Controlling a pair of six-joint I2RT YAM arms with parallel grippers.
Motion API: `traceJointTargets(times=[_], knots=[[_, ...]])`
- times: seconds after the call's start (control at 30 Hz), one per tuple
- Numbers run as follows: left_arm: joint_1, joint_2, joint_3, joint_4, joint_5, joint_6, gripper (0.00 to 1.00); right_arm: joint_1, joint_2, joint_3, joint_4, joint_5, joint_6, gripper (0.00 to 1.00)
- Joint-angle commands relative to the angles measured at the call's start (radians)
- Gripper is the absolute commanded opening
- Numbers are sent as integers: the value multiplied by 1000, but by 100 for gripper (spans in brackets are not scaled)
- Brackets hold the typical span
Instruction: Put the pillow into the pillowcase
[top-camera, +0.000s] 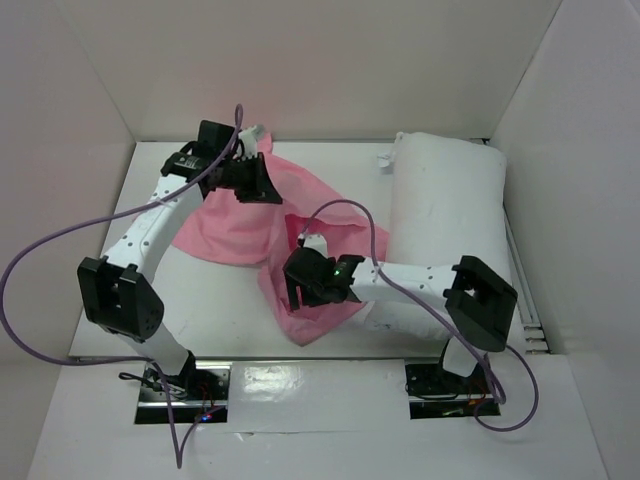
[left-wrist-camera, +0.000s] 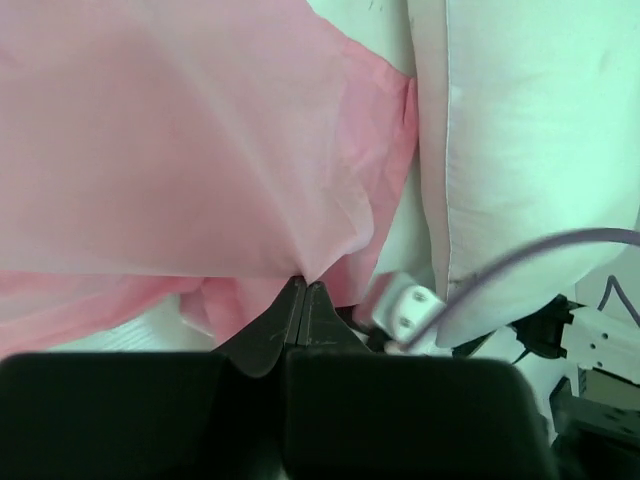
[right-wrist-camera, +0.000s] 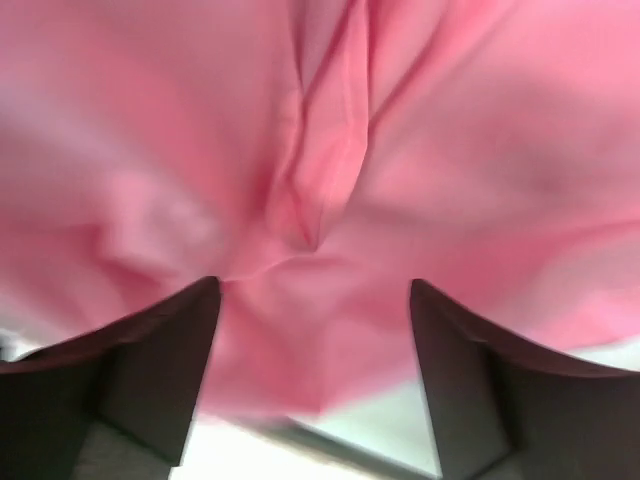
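The pink pillowcase (top-camera: 240, 225) lies crumpled across the middle of the table, with a fold reaching the front. The white pillow (top-camera: 445, 205) lies lengthwise at the right. My left gripper (top-camera: 262, 180) is at the back, shut on an upper edge of the pillowcase (left-wrist-camera: 200, 150), lifting it; the pillow (left-wrist-camera: 520, 150) shows to its right. My right gripper (top-camera: 298, 285) hovers over the front part of the pillowcase (right-wrist-camera: 330, 170). Its jaws are wide open, with pink cloth between and just past the fingertips (right-wrist-camera: 205, 300).
White walls enclose the table (top-camera: 220, 320) on the left, back and right. A purple cable (top-camera: 350, 215) loops over the pillowcase from the right arm; another hangs off the left arm. The arm bases stand at the near edge.
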Motion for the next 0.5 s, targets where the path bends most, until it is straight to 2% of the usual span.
traceJointTargets(times=[0.0,0.07,0.1,0.13,0.17,0.23,0.27,0.37,0.47], knots=[[0,10,-44,1,48,2,0,-28,-128,162,-170,123,-84,85],[0,10,-68,1,27,11,2,-92,-163,249,-226,149,-124,88],[0,10,-77,-15,5,11,13,-123,-163,272,-250,150,-137,90],[11,10,-77,-15,-43,11,41,-155,-163,316,-299,150,-150,90],[11,10,-68,-27,-70,20,57,-216,-172,335,-326,150,-159,90],[21,10,-42,-39,-161,21,69,-265,-186,361,-387,168,-176,87],[21,10,-32,-50,-185,21,79,-310,-186,361,-404,168,-185,74],[21,32,0,-59,-243,21,81,-397,-243,329,-455,157,-176,56],[21,83,30,-59,-243,-2,81,-431,-321,250,-499,134,-123,53]])
